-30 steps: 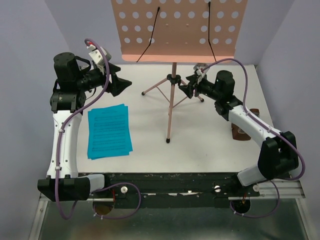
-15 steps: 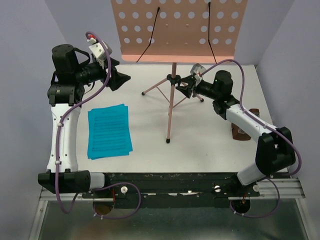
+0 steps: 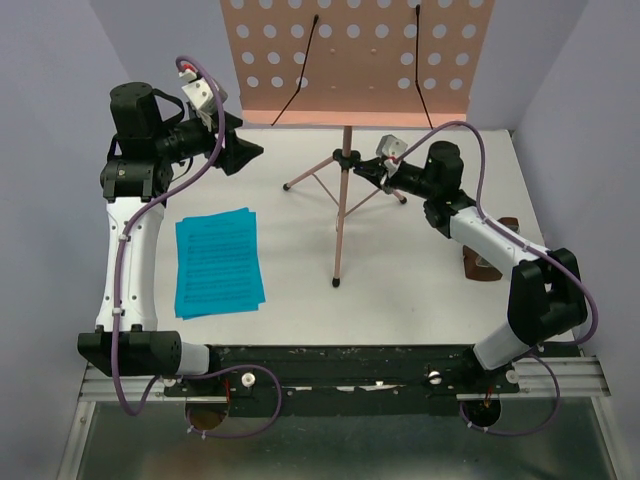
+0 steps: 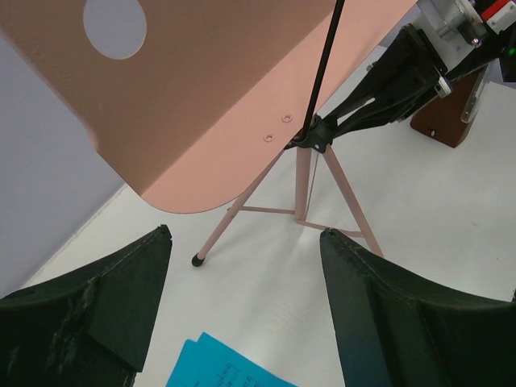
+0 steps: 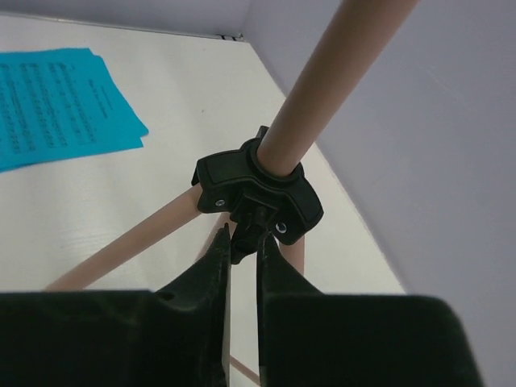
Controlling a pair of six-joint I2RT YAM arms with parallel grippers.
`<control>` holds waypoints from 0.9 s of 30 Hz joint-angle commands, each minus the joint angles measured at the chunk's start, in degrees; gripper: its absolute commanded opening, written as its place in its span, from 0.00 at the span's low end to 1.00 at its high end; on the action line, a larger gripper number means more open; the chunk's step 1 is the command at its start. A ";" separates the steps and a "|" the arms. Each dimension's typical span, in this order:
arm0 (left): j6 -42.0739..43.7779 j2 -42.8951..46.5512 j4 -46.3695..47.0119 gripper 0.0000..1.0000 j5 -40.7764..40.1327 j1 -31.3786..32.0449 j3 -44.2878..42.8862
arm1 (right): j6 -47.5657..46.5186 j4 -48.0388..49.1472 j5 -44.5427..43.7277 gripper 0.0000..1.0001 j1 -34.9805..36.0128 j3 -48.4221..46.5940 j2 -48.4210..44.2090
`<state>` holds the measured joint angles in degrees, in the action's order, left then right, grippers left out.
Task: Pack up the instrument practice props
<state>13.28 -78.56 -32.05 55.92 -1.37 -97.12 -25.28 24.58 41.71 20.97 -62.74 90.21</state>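
Stand (image 3: 341,215) pole vertical, desk (image 3: 340,100) on top. My right tool (image 5: 243,244) pinched narrow on collar knob (image 5: 251,219); my left tool (image 4: 246,234) wide, under desk's lower edge.

White surface (image 3: 400,290) — three items on it. Blue music sheets (image 3: 218,262): flat stack, left of centre. Salmon-pink music stand (image 3: 341,225): upright on three tripod feet, centre rear. Brown metronome (image 3: 482,272): right side — partly hidden.
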 commanded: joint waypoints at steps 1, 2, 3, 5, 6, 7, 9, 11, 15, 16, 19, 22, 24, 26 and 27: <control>-0.27 -0.36 1.29 0.83 0.59 0.66 -2.19 | -13.18 -0.93 6.70 0.08 0.30 0.34 -1.62; -0.27 -0.27 1.29 0.83 0.51 0.84 -2.20 | -16.79 -1.63 7.76 0.04 0.30 0.60 -1.79; -0.18 -0.27 1.29 0.83 0.42 0.75 -2.20 | -21.26 -2.60 8.55 0.01 0.30 0.78 -1.80; -0.18 0.16 1.38 0.83 0.16 0.84 -2.02 | -30.48 -4.44 9.44 0.00 0.30 1.48 -1.97; -0.18 0.17 1.21 0.83 0.15 0.93 -1.93 | -34.97 -5.58 9.53 0.00 0.30 1.65 -2.06; -0.27 0.25 1.38 0.83 0.24 0.93 -1.76 | -40.24 -7.07 10.14 0.00 0.30 1.74 -2.06; -0.18 0.52 1.64 0.83 0.24 0.93 -1.23 | -54.71 -10.59 10.66 0.00 0.39 2.27 -2.41; -0.18 0.78 2.17 0.83 0.07 1.01 -0.62 | -67.83 -11.40 11.11 0.01 0.30 3.76 -2.50; -0.45 1.48 3.05 0.83 -0.20 1.01 0.53 | -70.08 -4.72 9.80 0.25 0.30 4.38 -2.32; -0.45 1.66 3.14 0.83 -0.29 1.01 0.88 | -69.74 -3.58 9.01 0.36 0.30 4.47 -2.41; -0.36 2.36 3.05 0.84 -0.11 0.93 1.67 | -61.16 2.29 6.55 0.55 0.30 5.61 -3.46; 0.26 3.42 2.26 0.85 -0.20 1.02 2.64 | -47.89 5.30 2.68 0.63 -0.05 7.62 -6.00; 1.13 4.29 1.56 0.85 -0.20 1.01 3.34 | -38.66 4.61 0.75 0.66 -0.49 9.82 -8.90; 1.57 4.82 1.29 0.86 -0.37 1.01 3.87 | -27.08 1.71 -1.97 0.68 -1.10 11.93 -11.71; 1.58 5.09 1.38 0.86 -0.55 1.01 3.87 | -20.06 0.40 -3.81 0.68 -1.63 12.55 -12.95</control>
<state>13.39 -76.05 -30.20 55.88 -0.62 -93.89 -70.28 25.43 44.07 20.60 -52.99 82.70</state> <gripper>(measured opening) 0.855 0.671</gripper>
